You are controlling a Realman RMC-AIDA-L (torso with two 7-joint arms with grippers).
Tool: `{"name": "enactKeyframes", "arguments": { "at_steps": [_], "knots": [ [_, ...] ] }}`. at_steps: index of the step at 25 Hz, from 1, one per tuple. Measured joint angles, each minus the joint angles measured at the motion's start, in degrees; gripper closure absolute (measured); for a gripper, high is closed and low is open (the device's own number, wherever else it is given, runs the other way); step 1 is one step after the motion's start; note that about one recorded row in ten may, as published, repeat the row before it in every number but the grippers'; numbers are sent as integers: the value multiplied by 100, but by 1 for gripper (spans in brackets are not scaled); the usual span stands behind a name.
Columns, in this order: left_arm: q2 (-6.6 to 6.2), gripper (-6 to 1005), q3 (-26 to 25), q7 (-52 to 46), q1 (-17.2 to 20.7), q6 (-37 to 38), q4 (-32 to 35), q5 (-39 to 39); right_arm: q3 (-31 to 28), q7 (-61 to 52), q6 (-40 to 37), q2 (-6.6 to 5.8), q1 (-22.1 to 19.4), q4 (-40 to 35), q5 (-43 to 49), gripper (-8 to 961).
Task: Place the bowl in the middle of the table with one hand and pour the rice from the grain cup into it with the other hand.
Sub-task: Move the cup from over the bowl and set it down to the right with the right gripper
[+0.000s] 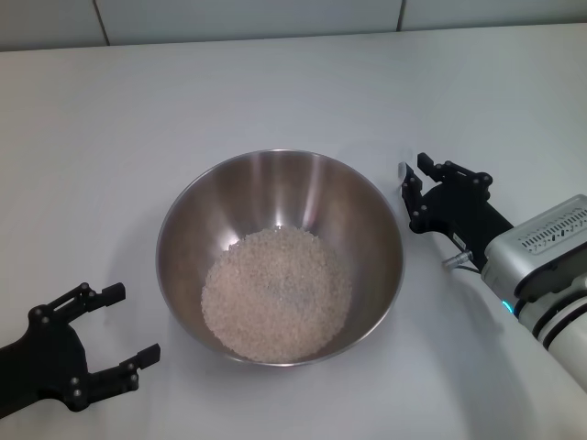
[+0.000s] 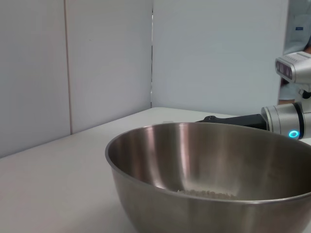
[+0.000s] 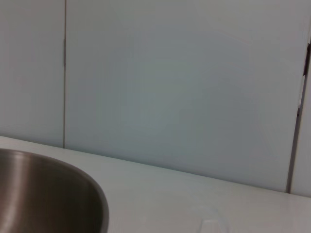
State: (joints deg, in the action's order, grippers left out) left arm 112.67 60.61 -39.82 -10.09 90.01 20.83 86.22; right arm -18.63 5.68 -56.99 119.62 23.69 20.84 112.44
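Mid-table [image 1: 275,82] sits the bowl [image 1: 359,206], upright, rice [image 1: 275,293] heaped across its bottom. Right gripper [image 1: 410,191] just beside the rim, fingers nearly closed at the cup [image 1: 403,171], only a sliver visible; grip unclear. Left gripper [image 1: 131,328] near the table's front edge, wide open, holding nothing.

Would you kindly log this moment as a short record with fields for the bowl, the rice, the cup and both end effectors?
bowl: bowl upright near the middle of the table
rice: rice piled in the bowl's bottom
grain cup: something small and clear at the right end effector's tip; cannot tell if it is the cup
left end effector: left end effector open, low beside the bowl, holding nothing
right end effector: right end effector beside the bowl's right rim
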Motion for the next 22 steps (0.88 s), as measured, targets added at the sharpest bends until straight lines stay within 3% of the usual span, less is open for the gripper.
{"name": "enactKeyframes", "arguments": {
  "at_steps": [3, 9, 17, 20, 22],
  "knots": [
    [0, 135, 7, -3, -1, 0, 0, 0, -6, -4, -20, -6, -68, 68, 0, 675],
    [1, 135, 12, -9, 4, 0, 0, 0, -22, -7, -218, -35, -307, 155, 0, 538],
    [-4, 136, 2, -9, 16, 22, 0, 0, 147, -175, -1596, -93, -1013, -15, 138, 377],
    [-5, 136, -4, -8, 32, 30, 0, 0, 562, -1472, -2350, -204, -1082, -761, 1035, 324],
    [-6, 136, -9, 0, 57, 34, 0, 0, 674, -1866, -2545, -210, -1049, -1073, 1341, 289]
  ]
}}
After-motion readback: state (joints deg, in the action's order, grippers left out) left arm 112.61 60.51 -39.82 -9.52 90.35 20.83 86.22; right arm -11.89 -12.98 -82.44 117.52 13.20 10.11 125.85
